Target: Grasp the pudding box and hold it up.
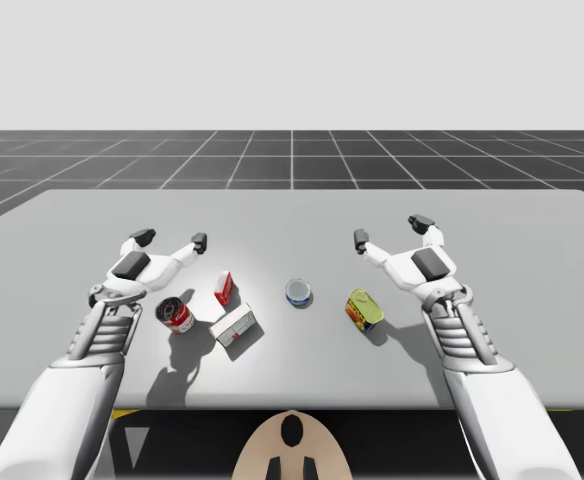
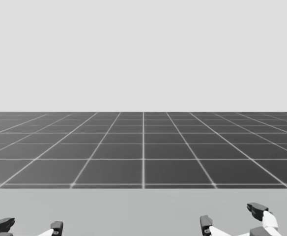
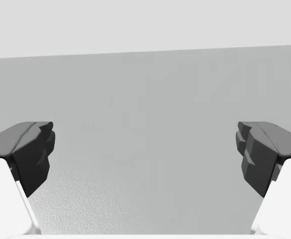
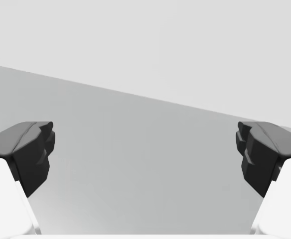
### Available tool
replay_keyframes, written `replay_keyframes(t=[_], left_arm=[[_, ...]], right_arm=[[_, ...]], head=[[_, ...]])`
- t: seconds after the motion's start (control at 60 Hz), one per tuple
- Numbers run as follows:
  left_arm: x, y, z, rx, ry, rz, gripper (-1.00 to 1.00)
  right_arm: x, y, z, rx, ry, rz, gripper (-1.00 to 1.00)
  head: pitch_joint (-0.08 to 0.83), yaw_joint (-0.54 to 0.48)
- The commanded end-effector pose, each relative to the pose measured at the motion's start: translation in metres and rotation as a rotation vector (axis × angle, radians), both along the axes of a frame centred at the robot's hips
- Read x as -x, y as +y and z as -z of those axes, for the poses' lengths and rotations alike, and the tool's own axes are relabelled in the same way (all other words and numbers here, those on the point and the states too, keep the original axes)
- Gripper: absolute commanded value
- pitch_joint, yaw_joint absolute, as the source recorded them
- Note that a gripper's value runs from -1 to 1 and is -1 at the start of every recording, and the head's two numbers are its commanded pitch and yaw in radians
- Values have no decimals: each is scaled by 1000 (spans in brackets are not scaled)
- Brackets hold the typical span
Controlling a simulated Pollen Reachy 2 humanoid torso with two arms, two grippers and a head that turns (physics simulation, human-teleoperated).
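Two boxes lie on the grey table (image 1: 302, 225) in the high view: a small red box (image 1: 224, 288) and, just nearer me, a larger white box with red print (image 1: 234, 325). My left gripper (image 1: 172, 239) hovers open above the table, behind and to the left of both boxes, touching neither. My right gripper (image 1: 390, 230) is open too, far to the right of the boxes. In the head view both show at the lower edge, left gripper (image 2: 30, 225) and right gripper (image 2: 231, 215). The left gripper (image 3: 145, 154) and the right gripper (image 4: 145, 154) have bare table between their fingers.
A red can (image 1: 174, 315) stands left of the white box, just right of my left wrist. A blue can (image 1: 298, 292) stands at the table's middle. A yellow can (image 1: 364, 309) lies tilted near my right wrist. Dark tiled floor (image 2: 143, 147) lies beyond the table's far edge.
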State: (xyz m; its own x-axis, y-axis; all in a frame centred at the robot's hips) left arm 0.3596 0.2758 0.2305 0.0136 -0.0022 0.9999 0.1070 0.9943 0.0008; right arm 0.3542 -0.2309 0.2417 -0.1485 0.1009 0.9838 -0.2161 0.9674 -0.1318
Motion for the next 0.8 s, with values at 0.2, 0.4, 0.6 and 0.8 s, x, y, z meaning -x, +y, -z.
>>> replay_keyframes(t=[0.2, 0.4, 0.6, 0.8], left_arm=[[0, 0, 1, -2, 3, 0, -1000], [-1, -1, 2, -2, 6, 1, -1000], [-2, 0, 3, -4, 7, 1, -1000], [-3, 0, 3, -4, 8, 2, -1000]], right_arm=[[-1, 1, 0, -2, 17, -2, -1000], [-1, 0, 0, -3, 12, 17, -1000], [-2, 0, 0, -1, 14, 19, -1000], [-2, -1, -1, -5, 18, 18, -1000]], head=[[37, 0], [186, -2], [371, 11], [508, 49]])
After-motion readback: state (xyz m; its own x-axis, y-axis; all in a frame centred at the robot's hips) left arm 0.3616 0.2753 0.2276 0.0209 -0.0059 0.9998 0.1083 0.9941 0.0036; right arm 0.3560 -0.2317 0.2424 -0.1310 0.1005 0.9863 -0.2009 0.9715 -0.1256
